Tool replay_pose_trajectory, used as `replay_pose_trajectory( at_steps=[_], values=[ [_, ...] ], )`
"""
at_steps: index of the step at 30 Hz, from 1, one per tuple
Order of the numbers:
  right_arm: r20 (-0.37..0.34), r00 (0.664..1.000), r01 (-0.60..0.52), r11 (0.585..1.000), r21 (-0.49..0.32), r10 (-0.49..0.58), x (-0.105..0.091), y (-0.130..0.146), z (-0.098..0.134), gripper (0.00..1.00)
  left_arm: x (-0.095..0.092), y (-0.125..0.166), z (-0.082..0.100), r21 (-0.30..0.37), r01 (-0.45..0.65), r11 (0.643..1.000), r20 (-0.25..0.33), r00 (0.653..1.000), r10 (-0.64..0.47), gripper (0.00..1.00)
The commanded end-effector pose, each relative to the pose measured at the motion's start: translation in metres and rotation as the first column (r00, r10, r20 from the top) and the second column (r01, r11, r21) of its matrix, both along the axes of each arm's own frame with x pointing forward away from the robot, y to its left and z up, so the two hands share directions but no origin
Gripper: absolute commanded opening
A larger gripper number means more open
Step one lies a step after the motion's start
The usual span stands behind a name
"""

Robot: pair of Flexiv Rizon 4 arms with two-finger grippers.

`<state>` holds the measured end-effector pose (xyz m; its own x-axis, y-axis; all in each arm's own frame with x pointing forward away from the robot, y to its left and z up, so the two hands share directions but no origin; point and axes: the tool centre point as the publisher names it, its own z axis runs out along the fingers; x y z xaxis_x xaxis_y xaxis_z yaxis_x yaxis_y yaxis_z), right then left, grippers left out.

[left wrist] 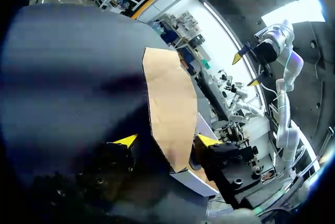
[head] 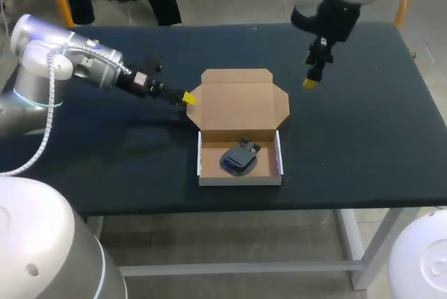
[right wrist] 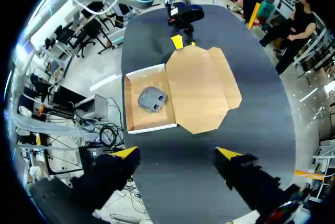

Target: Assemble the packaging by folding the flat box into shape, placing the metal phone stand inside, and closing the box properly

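— So where does the phone stand (head: 239,158) sit?
— Inside the box (head: 240,180), lying folded on the tray floor, roughly in the middle and clear of the walls. I judge the loading step done, with only the closing left.
— And the lid (head: 237,100)?
— Wide open, tilted back behind the tray, up off the table, its side flaps spread out.
— Why is the left gripper (head: 188,96) down there?
— It lies low at the lid's left flap (head: 198,108). In its wrist view the fingers stand apart with the cardboard between them, not clamped from both sides. My guess is that it's placed to catch that flap and swing the lid up.
— The right gripper (head: 312,79)?
— Hanging above the table behind the lid's right corner, jaws spread, holding nothing. Probably placed to press or tuck.
— Materials?
— Thin cardboard, brown inside, white on the outer walls, sharply creased. It will likely flex if pinched at one corner only. The stand looks like dark grey metal, smooth and rounded. The table is dark and matte.
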<state>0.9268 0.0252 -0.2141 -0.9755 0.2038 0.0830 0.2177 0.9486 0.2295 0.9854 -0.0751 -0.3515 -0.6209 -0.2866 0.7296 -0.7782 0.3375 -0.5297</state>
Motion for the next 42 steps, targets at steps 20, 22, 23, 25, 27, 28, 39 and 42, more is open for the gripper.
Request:
replay_pose_trajectory(
  at_steps=[20,22,23,25,27,28,39,42],
  values=[
    [-0.014,1.000,0.001,1.000,-0.012,-0.001,0.001,-0.001,-0.006,1.00,-0.021,-0.035,0.012,-0.050,0.128,0.990,0.057,0.990,-0.125,0.33],
    [-0.013,1.000,-0.004,1.000,-0.014,0.003,0.000,0.000,-0.005,1.00,-0.023,-0.037,0.013,-0.048,0.134,0.990,0.071,0.989,-0.131,0.32],
    [-0.012,1.000,-0.007,1.000,-0.015,0.006,0.000,0.000,-0.004,1.00,-0.024,-0.038,0.014,-0.048,0.138,0.989,0.080,0.988,-0.134,0.31],
    [-0.010,1.000,-0.011,1.000,-0.018,0.011,0.000,0.000,-0.003,1.00,-0.025,-0.039,0.016,-0.059,0.152,0.987,0.100,0.984,-0.145,0.31],
    [-0.010,1.000,-0.015,1.000,-0.020,0.015,-0.001,0.001,-0.002,1.00,-0.027,-0.039,0.017,-0.063,0.158,0.985,0.115,0.982,-0.150,0.29],
    [-0.010,1.000,-0.017,1.000,-0.021,0.017,-0.001,0.001,-0.002,1.00,-0.027,-0.040,0.018,-0.063,0.161,0.985,0.120,0.981,-0.152,0.28],
    [-0.013,1.000,-0.025,0.999,-0.027,0.025,-0.003,0.002,-0.001,1.00,-0.032,-0.044,0.022,-0.091,0.195,0.977,0.169,0.969,-0.178,0.20],
    [-0.016,1.000,-0.026,0.999,-0.029,0.026,-0.004,0.001,-0.001,1.00,-0.033,-0.045,0.022,-0.091,0.199,0.976,0.179,0.967,-0.181,0.20]
  ],
)
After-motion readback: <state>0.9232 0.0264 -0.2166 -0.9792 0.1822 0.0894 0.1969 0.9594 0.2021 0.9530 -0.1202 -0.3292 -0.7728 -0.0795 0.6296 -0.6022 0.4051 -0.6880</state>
